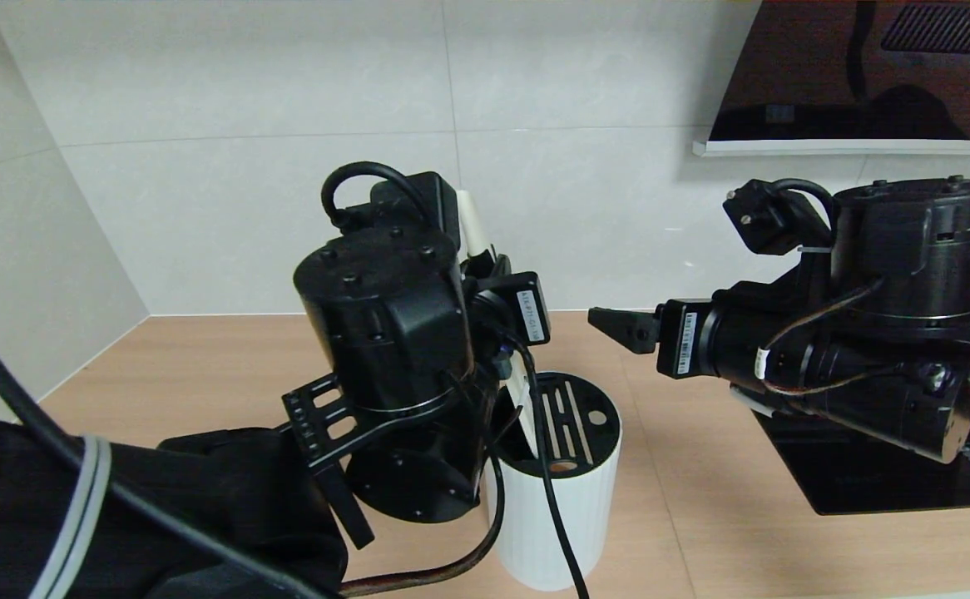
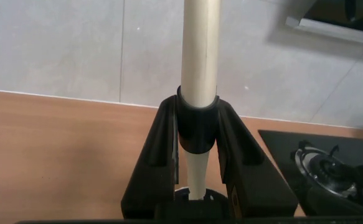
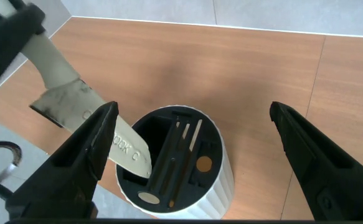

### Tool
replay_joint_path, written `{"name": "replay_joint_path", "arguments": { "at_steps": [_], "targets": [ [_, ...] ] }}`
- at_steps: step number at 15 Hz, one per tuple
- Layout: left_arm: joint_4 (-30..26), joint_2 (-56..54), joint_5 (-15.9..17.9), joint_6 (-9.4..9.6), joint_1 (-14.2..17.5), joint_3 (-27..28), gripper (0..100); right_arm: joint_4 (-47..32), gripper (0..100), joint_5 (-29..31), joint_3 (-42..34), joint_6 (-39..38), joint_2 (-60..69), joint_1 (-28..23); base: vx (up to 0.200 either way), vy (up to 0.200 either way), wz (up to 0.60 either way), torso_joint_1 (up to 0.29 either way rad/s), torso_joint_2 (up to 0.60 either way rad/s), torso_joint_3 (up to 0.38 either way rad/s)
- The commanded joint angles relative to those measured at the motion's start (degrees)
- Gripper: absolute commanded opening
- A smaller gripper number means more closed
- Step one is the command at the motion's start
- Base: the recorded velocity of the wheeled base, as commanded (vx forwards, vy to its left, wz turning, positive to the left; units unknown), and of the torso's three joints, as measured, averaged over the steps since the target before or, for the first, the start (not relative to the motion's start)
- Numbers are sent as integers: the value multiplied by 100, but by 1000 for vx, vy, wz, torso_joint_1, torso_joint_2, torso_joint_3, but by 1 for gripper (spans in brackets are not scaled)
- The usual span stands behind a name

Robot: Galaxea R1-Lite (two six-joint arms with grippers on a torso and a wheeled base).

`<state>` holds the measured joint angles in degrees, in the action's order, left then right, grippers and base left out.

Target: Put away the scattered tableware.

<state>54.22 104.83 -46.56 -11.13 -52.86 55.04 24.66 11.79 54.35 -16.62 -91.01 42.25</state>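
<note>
The left gripper [image 2: 198, 121] is found clenched on the knife [image 3: 128, 152], the cream handle being clamped at its black collar. The knife is held tilted, handle toward twelve o'clock in the head view. Its pale blade is angled down, and the tip is already entered into the wide opening at the nine o'clock side of the holder's top. The white cylindrical holder [image 1: 572, 499] is seen upright on the wooden countertop [image 1: 202, 366]. The knife is judged stiff, light and sharp-edged, with a smooth round handle liable to twist. The handle is therefore the only proper place of hold, and the blade should be lowered straight, lest the light holder be tipped. The right gripper [image 3: 192, 111] is observed spread wide and empty at two o'clock from the holder. A black hob [image 1: 868, 482] is noted beneath it.
</note>
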Motion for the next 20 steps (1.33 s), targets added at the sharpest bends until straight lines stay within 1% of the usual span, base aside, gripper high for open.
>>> {"name": "replay_joint_path", "arguments": {
  "at_steps": [1,3,7,12,15,20],
  "targets": [
    [9,231,15,-3,-14,-116,0,4,100,-1,-3,0,-13,2,0,0,0,0,0,0],
    [18,381,33,-38,-23,-134,0,-5,100,-1,-3,0,-13,11,0,0,0,0,0,0],
    [211,539,156,-38,-32,-152,0,-5,100,-1,-12,0,-13,11,0,0,0,0,0,0],
    [220,697,156,-47,-67,-213,0,-5,100,-1,-21,0,-4,11,0,0,0,0,0,0],
    [229,829,156,-47,-75,-398,0,-5,100,-1,-29,0,-13,11,0,0,0,0,0,0],
    [229,1022,156,-47,-75,-398,0,-5,100,-1,-38,0,-13,11,0,0,0,0,0,0]
  ]
}}
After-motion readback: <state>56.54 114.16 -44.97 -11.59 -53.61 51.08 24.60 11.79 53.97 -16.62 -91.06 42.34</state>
